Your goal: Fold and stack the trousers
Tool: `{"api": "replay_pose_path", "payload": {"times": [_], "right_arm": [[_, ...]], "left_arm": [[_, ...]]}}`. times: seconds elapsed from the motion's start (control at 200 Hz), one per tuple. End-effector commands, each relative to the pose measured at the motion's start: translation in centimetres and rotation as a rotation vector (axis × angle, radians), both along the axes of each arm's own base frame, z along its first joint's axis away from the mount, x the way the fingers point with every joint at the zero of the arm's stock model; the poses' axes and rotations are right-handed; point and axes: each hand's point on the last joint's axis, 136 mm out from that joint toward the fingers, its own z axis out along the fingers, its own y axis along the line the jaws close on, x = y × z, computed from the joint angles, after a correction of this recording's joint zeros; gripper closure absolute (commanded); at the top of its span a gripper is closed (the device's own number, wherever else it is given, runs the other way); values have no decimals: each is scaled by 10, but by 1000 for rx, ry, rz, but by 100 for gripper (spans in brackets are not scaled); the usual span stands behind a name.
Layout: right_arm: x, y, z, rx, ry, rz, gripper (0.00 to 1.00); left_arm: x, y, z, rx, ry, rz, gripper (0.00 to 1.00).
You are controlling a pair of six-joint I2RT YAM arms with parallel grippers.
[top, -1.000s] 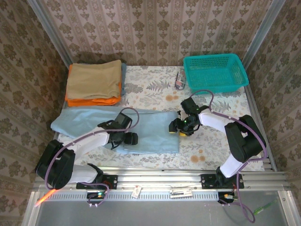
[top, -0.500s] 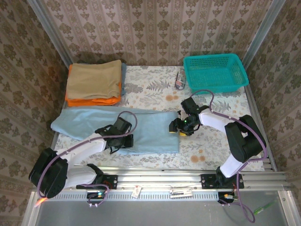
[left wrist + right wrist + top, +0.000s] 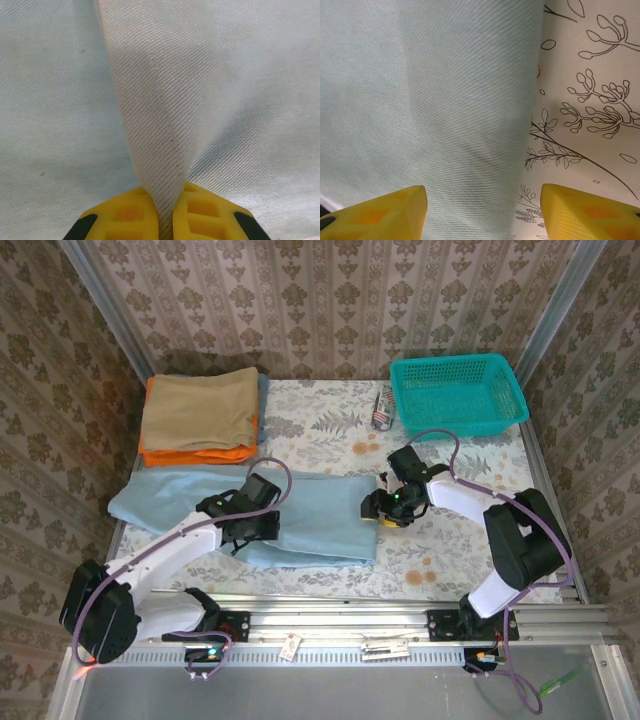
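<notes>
The pale blue trousers (image 3: 320, 515) lie lengthwise across the near half of the table, from the left edge to the middle. My left gripper (image 3: 256, 526) is over their near edge. In the left wrist view this gripper (image 3: 167, 212) is shut on a raised ridge of the trousers' cloth (image 3: 160, 100). At the cloth's right end is my right gripper (image 3: 384, 510). It (image 3: 482, 212) stands open in the right wrist view. One yellow finger (image 3: 380, 212) is over the trousers (image 3: 420, 90) and the other over the bare floral table cover (image 3: 590, 100).
A tan folded garment (image 3: 200, 408) lies on an orange one (image 3: 190, 454) at the back left. A teal basket (image 3: 458, 392) stands at the back right, with a small dark object (image 3: 381, 410) beside it. Patterned walls close in the table's sides and back.
My left gripper has shut on the trousers' cloth near the front edge and drawn it slightly back, pulling up a ridge. The right gripper has hardly moved.
</notes>
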Motion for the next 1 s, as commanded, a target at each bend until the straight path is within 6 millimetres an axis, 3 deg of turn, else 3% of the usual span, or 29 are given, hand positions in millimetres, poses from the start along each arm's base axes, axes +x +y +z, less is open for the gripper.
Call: {"api": "replay_pose_path", "payload": {"times": [0.0, 0.21, 0.245, 0.325, 0.42, 0.485, 0.555, 0.64, 0.78, 0.995], "right_arm": [[-4, -5, 5, -3, -3, -14, 36], [-3, -4, 6, 6, -2, -17, 34], [-3, -3, 5, 9, -1, -20, 34], [-4, -3, 3, 10, 9, -17, 34], [-8, -4, 0, 5, 14, -16, 34], [-10, -5, -3, 0, 19, -17, 34], [-12, -6, -6, -12, 26, -16, 34], [-17, -8, -13, -66, 32, -5, 34], [-22, -15, -30, -166, 69, -10, 35], [-24, -19, -34, -291, 58, 23, 36]], "left_arm": [[-6, 39, -12, 184, 22, 44, 100], [-5, 38, -33, 189, 82, 63, 100], [-6, 36, -39, 186, 100, 65, 88], [-9, 33, -52, 183, 140, 67, 72], [-15, 33, -63, 185, 166, 76, 67], [-19, 33, -65, 177, 176, 84, 57], [-22, 35, -64, 172, 175, 91, 55], [-20, 36, -57, 163, 153, 100, 43], [-9, 26, -27, 110, 90, 95, 41], [8, 12, 24, 22, -15, 71, 39]]}}
